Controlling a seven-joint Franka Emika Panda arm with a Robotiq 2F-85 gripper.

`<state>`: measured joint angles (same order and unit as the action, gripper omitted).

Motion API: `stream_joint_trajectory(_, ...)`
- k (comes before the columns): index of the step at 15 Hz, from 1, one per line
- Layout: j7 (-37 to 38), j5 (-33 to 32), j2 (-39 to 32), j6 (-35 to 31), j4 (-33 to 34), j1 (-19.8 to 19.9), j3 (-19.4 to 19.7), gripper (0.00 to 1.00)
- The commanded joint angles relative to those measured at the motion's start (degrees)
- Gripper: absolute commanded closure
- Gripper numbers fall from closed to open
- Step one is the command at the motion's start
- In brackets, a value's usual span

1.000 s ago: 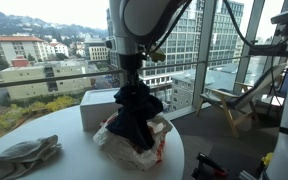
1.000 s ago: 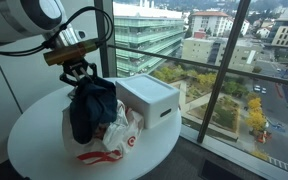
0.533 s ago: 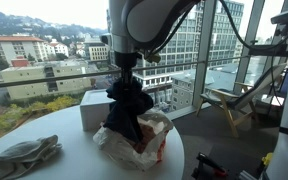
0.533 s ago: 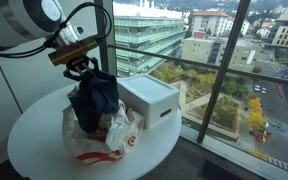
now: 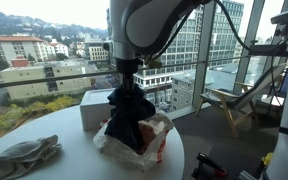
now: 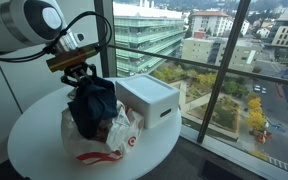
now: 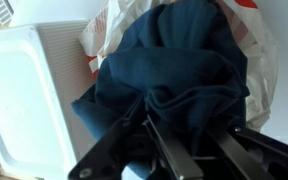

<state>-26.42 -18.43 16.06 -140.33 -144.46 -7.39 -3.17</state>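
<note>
My gripper (image 5: 127, 84) (image 6: 80, 76) is shut on the top of a dark navy cloth (image 5: 126, 118) (image 6: 94, 105) and holds it hanging. The cloth's lower part sits inside a white plastic bag with red print (image 5: 149, 143) (image 6: 112, 140) on the round white table (image 5: 64, 165) (image 6: 39, 160). In the wrist view the cloth (image 7: 174, 70) bunches between the fingers (image 7: 189, 150), with the bag (image 7: 264, 60) under it.
A white box (image 5: 96, 104) (image 6: 149, 100) (image 7: 24, 90) stands right behind the bag. A grey crumpled cloth (image 5: 26, 155) lies on the table's near side. Large windows surround the table; a wooden chair (image 5: 224, 105) stands beyond it.
My gripper has lowered slightly with the navy cloth, which hangs a little lower than a second ago.
</note>
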Motion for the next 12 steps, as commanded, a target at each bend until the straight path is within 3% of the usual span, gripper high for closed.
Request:
stream_joint_trajectory(1, -0.9, 2.4, -0.4, 4.7, 0.5, -0.5, 0.0, 0.97)
stream_joint_trajectory(4, 1.8, -1.6, -1.7, 8.8, 1.0, 1.1, -0.7, 0.97)
stream_joint_trajectory(8, 4.0, -6.1, -4.1, 9.4, 1.5, 2.2, -0.7, 0.97)
stream_joint_trajectory(12, 1.4, -1.9, -9.4, 9.5, 3.8, 1.2, -0.3, 0.97)
